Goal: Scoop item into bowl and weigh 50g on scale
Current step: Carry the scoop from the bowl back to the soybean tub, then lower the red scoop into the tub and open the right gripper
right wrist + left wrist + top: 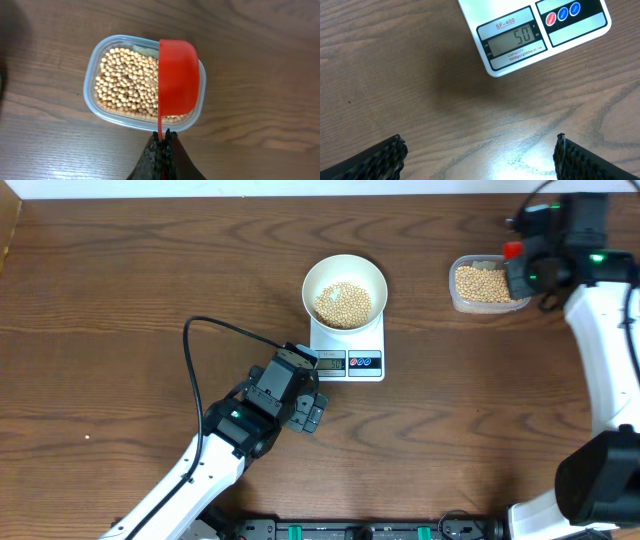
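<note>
Your right tool [161,145] is pinching the red scoop [178,75] by its thin handle over hard, roll-prone beans [125,82]; your left tool [479,155] is hanging open near the scale [535,36]

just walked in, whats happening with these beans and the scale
The right gripper is shut on the handle of a red scoop, held over a clear tub of beans. A white bowl with a heap of beans sits on the scale, whose display reads 50. The left gripper hangs open and empty over the table by the scale. The target weight looks reached.
</note>
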Controlling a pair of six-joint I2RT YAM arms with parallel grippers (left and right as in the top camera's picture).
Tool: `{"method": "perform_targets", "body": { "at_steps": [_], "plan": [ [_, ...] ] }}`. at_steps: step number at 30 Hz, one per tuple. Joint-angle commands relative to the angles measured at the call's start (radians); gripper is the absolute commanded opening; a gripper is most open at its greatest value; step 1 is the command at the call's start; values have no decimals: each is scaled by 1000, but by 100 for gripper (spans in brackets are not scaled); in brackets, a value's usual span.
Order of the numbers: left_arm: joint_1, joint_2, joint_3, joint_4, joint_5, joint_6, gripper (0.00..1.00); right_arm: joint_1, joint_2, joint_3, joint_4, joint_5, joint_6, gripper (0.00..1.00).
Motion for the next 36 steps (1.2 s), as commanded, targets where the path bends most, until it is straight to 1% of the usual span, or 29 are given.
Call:
{"method": "perform_targets", "body": {
  "at_steps": [1,5,8,10,12,13,16,19,22,25,29,32,36],
  "plan": [
    [-3,6,-5,1,-3,14,96,76,-5,4,-4,247,-31,1],
    [-3,6,-5,1,-3,13,96,127,-5,4,-6,344,-30,1],
    [-3,6,-5,1,-3,13,96,135,-5,4,-6,353,-29,1],
    [-3,6,-5,1,-3,14,96,133,-5,4,-4,329,1,1],
    [-3,6,-5,0,-3,14,96,123,-5,4,0,282,66,1],
    [-3,6,-5,1,-3,14,96,98,-5,4,0,208,171,1],
    [-3,6,-5,1,-3,13,96,35,-5,4,6,42,325,1],
    [-3,6,-5,1,-3,14,96,-30,-1,-6,35,-124,451,1],
    [-3,6,-5,1,-3,13,96,-78,11,-32,80,-206,545,1],
    [-3,6,-5,1,-3,13,96,-109,22,-61,112,-270,612,1],
    [-3,6,-5,1,-3,13,96,-129,37,-88,138,-388,624,1],
    [-3,6,-5,1,-3,14,96,-128,39,-101,136,-390,660,2],
    [-3,6,-5,1,-3,14,96,-129,39,-145,174,-338,761,2]
  ]
}}
